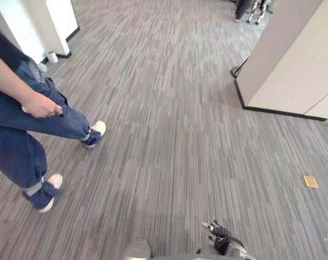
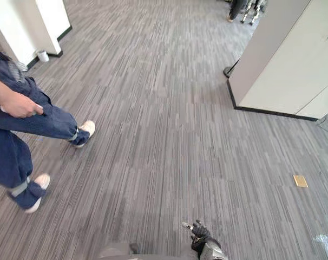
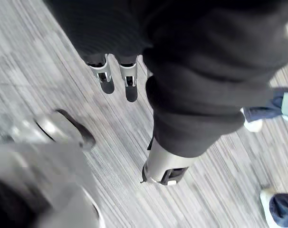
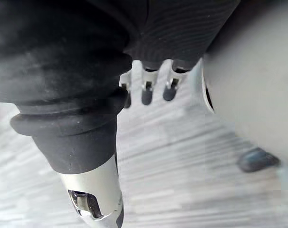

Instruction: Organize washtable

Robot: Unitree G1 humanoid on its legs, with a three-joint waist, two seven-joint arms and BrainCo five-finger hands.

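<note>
Office: striped grey carpet [image 1: 175,135], white partition walls [image 1: 294,70].

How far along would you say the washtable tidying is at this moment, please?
These views cannot settle it. They look down on grey carpet with a person walking at the left, a white partition at the right and a small tan piece on the floor. The right hand and left hand hang with straight fingers, holding nothing. This fits walking to the washtable or away from it.
</note>
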